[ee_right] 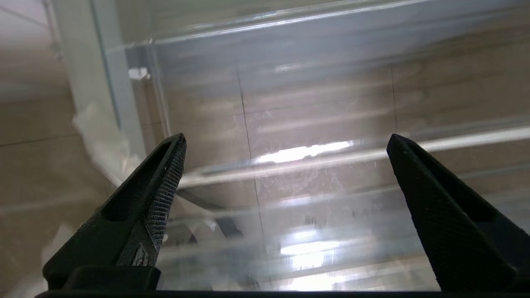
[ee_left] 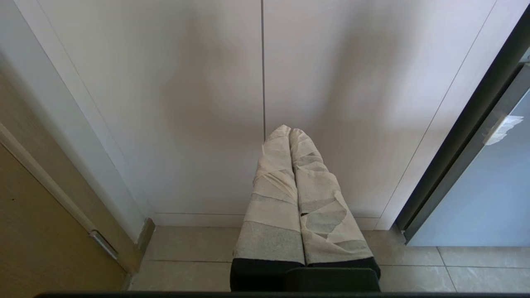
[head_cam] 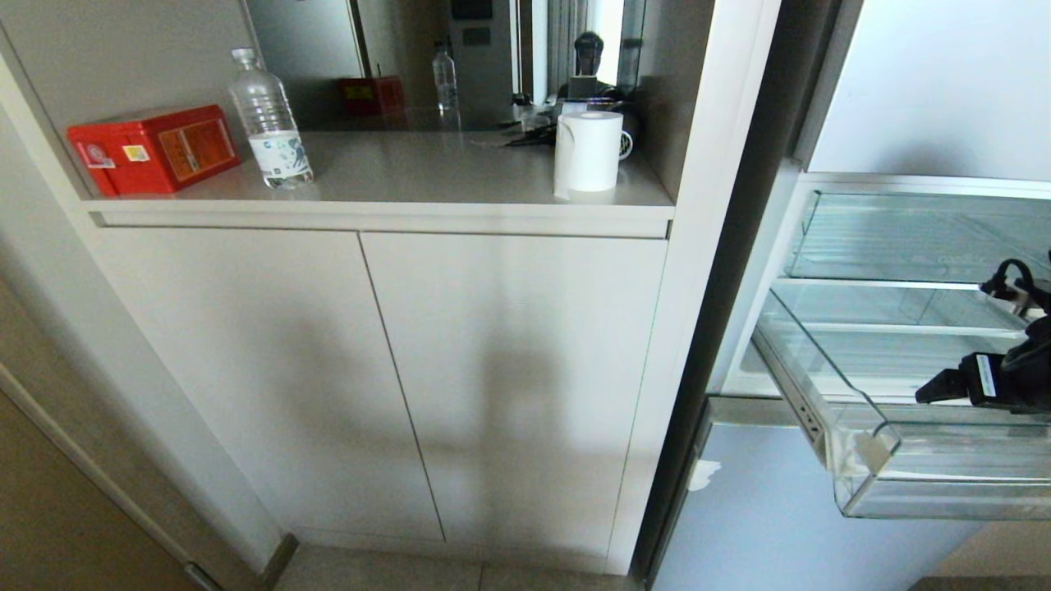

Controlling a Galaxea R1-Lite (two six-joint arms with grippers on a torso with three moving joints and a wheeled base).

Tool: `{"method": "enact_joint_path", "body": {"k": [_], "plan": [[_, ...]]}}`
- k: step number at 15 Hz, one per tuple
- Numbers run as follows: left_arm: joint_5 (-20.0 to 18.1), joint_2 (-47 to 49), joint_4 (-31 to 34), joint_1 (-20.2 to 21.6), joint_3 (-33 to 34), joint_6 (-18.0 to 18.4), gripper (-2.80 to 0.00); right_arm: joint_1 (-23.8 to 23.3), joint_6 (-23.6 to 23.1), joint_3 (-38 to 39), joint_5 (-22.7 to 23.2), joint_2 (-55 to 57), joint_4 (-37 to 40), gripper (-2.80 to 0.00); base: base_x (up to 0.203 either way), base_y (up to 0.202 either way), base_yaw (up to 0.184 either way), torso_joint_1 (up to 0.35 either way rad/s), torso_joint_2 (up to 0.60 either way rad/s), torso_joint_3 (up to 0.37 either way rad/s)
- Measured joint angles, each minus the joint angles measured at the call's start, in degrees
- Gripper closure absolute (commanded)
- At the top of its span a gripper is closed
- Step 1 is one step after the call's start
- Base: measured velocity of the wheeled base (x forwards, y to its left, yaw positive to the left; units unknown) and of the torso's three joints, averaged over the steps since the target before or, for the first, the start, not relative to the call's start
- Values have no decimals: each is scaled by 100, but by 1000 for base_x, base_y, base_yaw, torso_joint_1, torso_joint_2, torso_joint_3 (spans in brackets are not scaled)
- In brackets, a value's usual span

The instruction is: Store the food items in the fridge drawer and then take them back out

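Right pincer (ee_right: pixel 285 142) agape above fridge drawer (head_cam: pixel 870 460); drawer long axis crosswise.

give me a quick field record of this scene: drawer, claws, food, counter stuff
drawer: clear fridge drawer pulled out, lower of two bins
right claw: open, empty, over the drawer
left claw: shut, tape-wrapped, pointing at the cabinet doors
food: none visible
counter: red tin, water bottle, paper roll

The fridge drawer (ee_right: pixel 290 174) is lying straight ahead of the right gripper (ee_right: pixel 285 142), its clear floor spanning the gap between the wide-apart jaws.
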Motion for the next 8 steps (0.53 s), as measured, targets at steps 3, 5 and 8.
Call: {"method": "enact_joint_path", "body": {"k": [3, 5, 8], "plan": [[0, 0, 0, -2, 0, 1, 0, -10, 86, 114, 230, -263, -253, -280, 0, 0, 0, 0, 0, 0], [0, 0, 0, -2, 0, 1, 0, 13, 339, 200, 357, -445, -931, -280, 0, 0, 0, 0, 0, 0], [0, 0, 0, -2, 0, 1, 0, 59, 581, 600, 495, -1138, -1381, -280, 0, 0, 0, 0, 0, 0]]}}
